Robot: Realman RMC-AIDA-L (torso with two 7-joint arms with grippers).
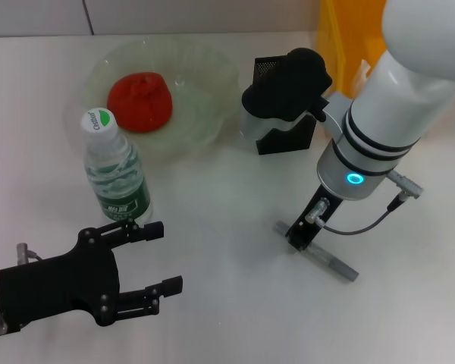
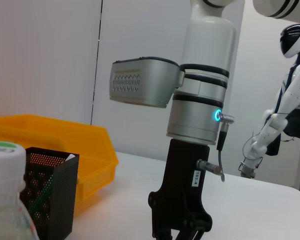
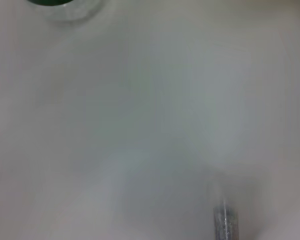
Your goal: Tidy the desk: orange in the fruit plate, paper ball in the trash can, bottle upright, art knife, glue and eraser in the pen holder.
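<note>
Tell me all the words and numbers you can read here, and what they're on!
Bottle cap: a green logo with small print, too small to read.
Bottle label: white print on dark green, too blurred to read.
Small white tag on the right arm's black pincer mount: digits printed sideways, too small to read for sure.
Nothing readable shows on the pen holder, the trash can or the fruit plate.

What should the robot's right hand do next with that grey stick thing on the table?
Probably close on the slim grey art knife and lift it. The right gripper sits low right over its end, the knife still lies flat on the white table, and the black mesh pen holder stands just behind.
</note>
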